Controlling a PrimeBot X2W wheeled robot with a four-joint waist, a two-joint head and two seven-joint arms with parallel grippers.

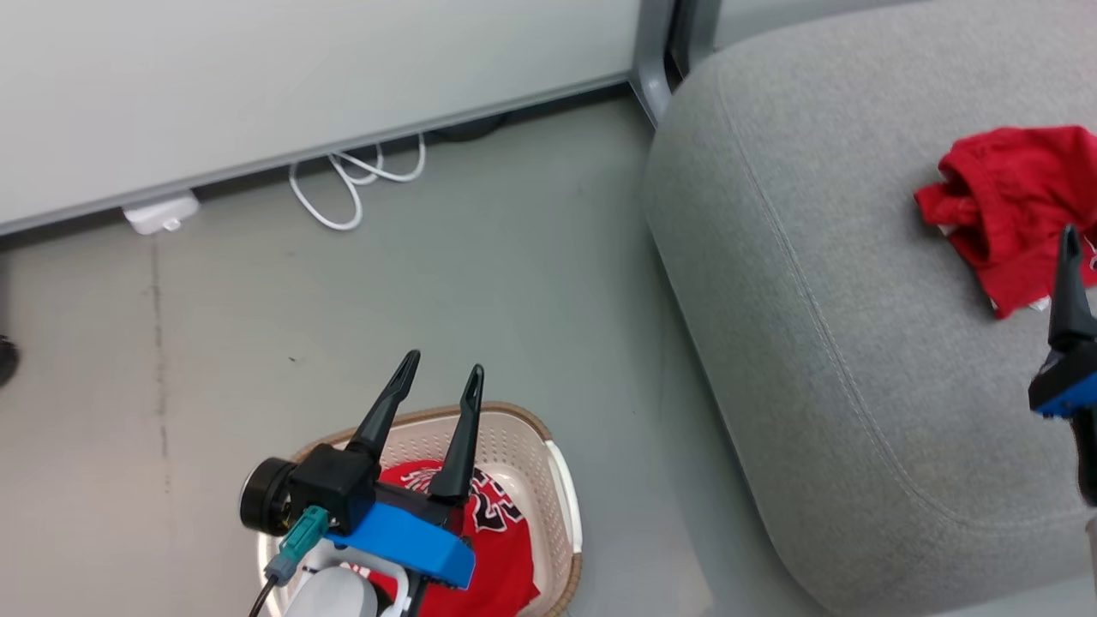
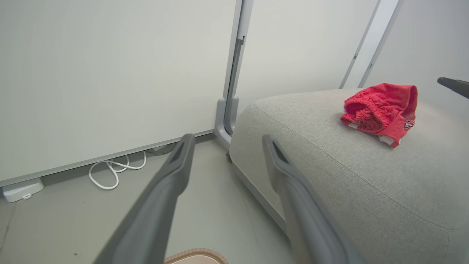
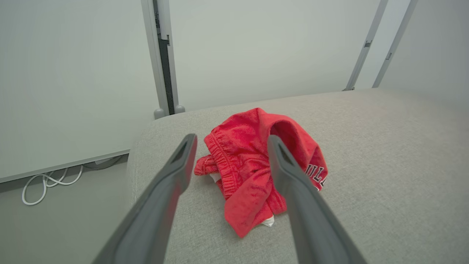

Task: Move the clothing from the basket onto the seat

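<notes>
A crumpled red piece of clothing [image 1: 1011,201] [image 2: 381,110] [image 3: 256,165] lies on the grey seat [image 1: 823,283] [image 2: 351,183] [image 3: 384,176]. My right gripper [image 3: 229,141] hovers open just above and in front of it, holding nothing; one of its fingers [image 1: 1070,291] shows at the head view's right edge. A second red piece of clothing with black-and-white lettering [image 1: 488,531] lies in the cream basket [image 1: 523,437] on the floor at the lower left. My left gripper [image 1: 446,368] [image 2: 227,141] stands open above that basket, fingers pointing away, empty.
A white wall panel [image 1: 257,86] runs along the back with a coiled white cable [image 1: 351,180] and a small white box [image 1: 161,212] at its foot. A grey metal post [image 1: 656,60] stands by the seat's corner. Grey floor [image 1: 480,274] separates basket and seat.
</notes>
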